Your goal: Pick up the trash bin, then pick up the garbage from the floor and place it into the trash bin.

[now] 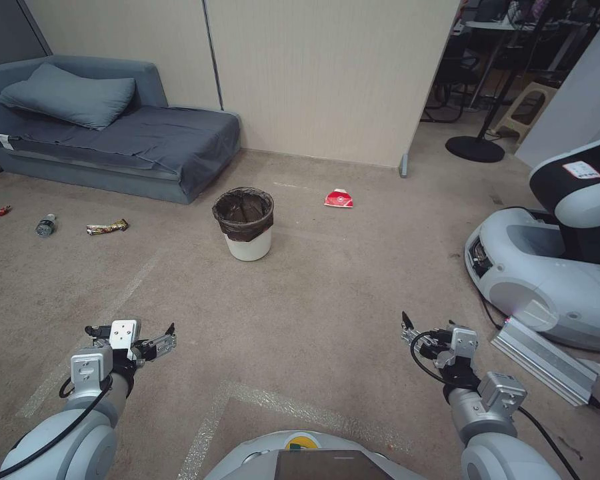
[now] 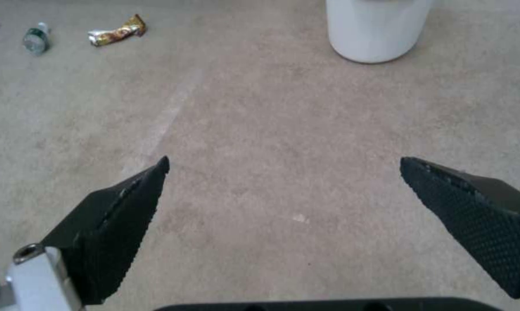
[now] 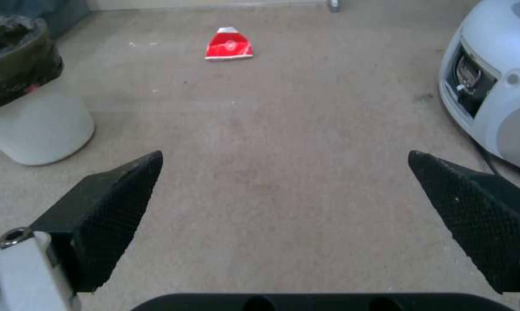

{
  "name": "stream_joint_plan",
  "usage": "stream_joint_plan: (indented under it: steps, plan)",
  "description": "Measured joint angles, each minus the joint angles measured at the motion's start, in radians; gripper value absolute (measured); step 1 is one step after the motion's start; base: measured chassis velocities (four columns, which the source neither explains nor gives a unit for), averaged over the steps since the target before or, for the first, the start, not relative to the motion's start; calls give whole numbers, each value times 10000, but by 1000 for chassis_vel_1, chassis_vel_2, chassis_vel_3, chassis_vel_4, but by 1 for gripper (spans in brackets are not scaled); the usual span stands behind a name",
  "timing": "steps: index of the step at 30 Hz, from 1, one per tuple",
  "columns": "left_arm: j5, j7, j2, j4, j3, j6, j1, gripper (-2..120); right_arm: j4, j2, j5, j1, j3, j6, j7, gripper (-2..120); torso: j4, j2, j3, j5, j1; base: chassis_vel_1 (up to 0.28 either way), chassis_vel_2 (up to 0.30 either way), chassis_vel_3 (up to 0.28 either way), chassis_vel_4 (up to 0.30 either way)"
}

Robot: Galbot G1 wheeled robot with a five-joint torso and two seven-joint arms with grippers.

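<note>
Both arms reach forward low over the floor (image 1: 327, 300), a flat beige short-pile carpet crossed by faint shiny tape strips. The left gripper (image 1: 169, 335) sits at about 8 o'clock in the head view and the right gripper (image 1: 407, 328) at about 4 o'clock; on each, the wedge-shaped black fingers (image 2: 116, 224) with knurled rubber pads are spread wide and hold nothing. The trash bin (image 1: 244, 223), a small round white plastic bucket with a dark, crinkled liner bag folded over its rim, stands upright on the carpet toward 12 o'clock from the grippers, well apart from both. A flat red paper packet (image 1: 339, 199) lies at about 1 o'clock, to the bin's right. At about 10 o'clock lie a yellow-brown snack wrapper (image 1: 107, 227), a small clear plastic bottle (image 1: 45, 225) and a tiny red scrap (image 1: 5, 211) too small to make out. A grey sofa bed (image 1: 133, 143) with a soft pillow lines the wall behind them. Another white robot base (image 1: 540, 267) at 3 o'clock is cut off by the edge. In the left wrist view the bin's top is cropped.
</note>
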Motion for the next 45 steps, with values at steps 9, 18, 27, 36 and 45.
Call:
stream_joint_plan:
  steps: [9, 18, 27, 36, 45]
  plan:
    - [229, 95, -54, 129, 49, -46, -113, 100, -97, 10, -79, 40, 3, 113, -168, 100, 2, 0, 0, 0, 0, 0, 0, 0, 0]
    - [271, 154, -70, 219, 66, -177, -112, 100, -134, 8, -94, 56, 21, 168, -235, 100, 1, -1, 0, 0, -1, 0, 0, 0, 0]
    - [314, 180, -19, 240, 81, -228, -102, 100, -157, 2, -119, 58, 2, 190, -257, 100, 1, -1, 2, 0, 0, -90, 76, 88, -77]
    - [322, 179, 29, 294, 95, -230, -138, 100, -180, -7, -137, 62, 2, 199, -289, 100, 2, -1, 1, 0, 0, -72, 81, 79, -85]
    - [313, 176, 36, 308, 88, -244, -151, 100, -194, 8, -158, 61, 0, 207, -304, 100, 2, -1, 1, 0, 0, -62, 80, 76, -83]
